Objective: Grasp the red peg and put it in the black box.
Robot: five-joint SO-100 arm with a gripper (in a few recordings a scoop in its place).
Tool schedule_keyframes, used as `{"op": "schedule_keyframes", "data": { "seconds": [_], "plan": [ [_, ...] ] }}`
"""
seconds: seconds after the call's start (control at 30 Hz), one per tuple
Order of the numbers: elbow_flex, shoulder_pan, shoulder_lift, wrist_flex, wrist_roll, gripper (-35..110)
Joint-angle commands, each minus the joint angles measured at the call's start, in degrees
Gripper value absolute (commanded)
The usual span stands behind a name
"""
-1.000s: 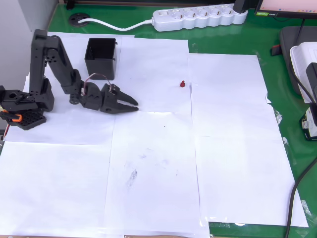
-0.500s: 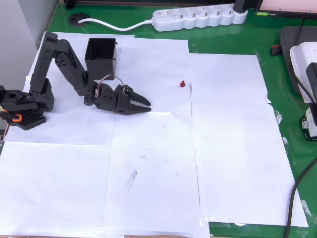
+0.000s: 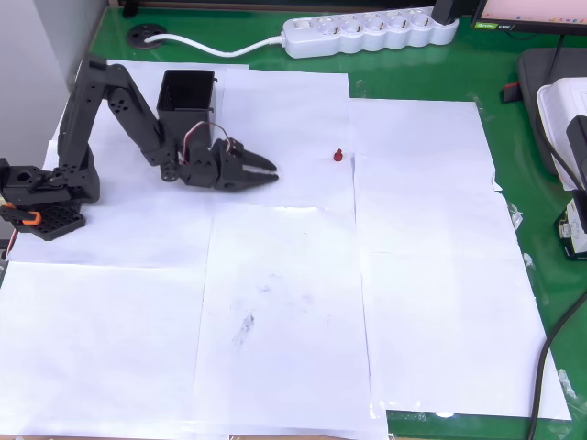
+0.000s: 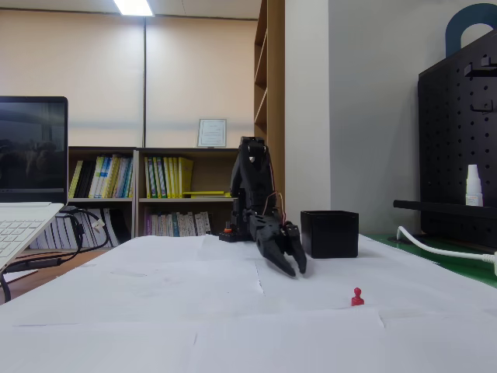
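Right now I have the gripper (image 3: 268, 171) low over the white paper sheets (image 3: 275, 302), its fingers spread a little with nothing between them, pointing toward the right in the overhead view. From the fixed view the gripper (image 4: 293, 268) hangs tilted down toward the paper, tips just above it as far as I can tell. The red peg (image 3: 338, 156) stands upright on the paper, well apart from the fingertips and slightly farther from me in the overhead view; in the fixed view the red peg (image 4: 357, 297) sits alone in the foreground, nearer the camera than the arm. I see only bare paper between gripper and peg. The black box (image 3: 187, 105) stands open-topped just behind the arm's wrist section in the overhead view, close to it; in the fixed view the black box (image 4: 329, 233) sits to the right of the gripper. Around the edge I see a white power strip (image 3: 370, 31) with its cable on the green mat (image 3: 514, 165), and a laptop (image 4: 27, 194) at the left of the fixed view.
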Motion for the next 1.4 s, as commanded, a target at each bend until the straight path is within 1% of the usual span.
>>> {"op": "schedule_keyframes", "data": {
  "seconds": [0.0,0.27,0.43,0.53,0.6,0.73,1.0,1.2,1.37],
  "plan": [
    [3.7,-2.4,-1.0,-0.5,0.0,0],
    [8.7,-6.9,0.0,0.5,0.8,0],
    [9.9,-6.9,1.6,0.2,0.0,1],
    [10.5,-6.0,2.4,-0.4,1.0,6],
    [10.9,-5.2,2.8,-1.1,1.9,15],
    [10.1,-4.3,3.0,-1.8,1.8,25],
    [6.0,-1.7,3.7,-3.2,-4.1,31],
    [4.0,-0.4,4.0,-4.4,-4.3,31],
    [2.0,1.1,2.7,-1.4,-4.1,32]
  ]
}}
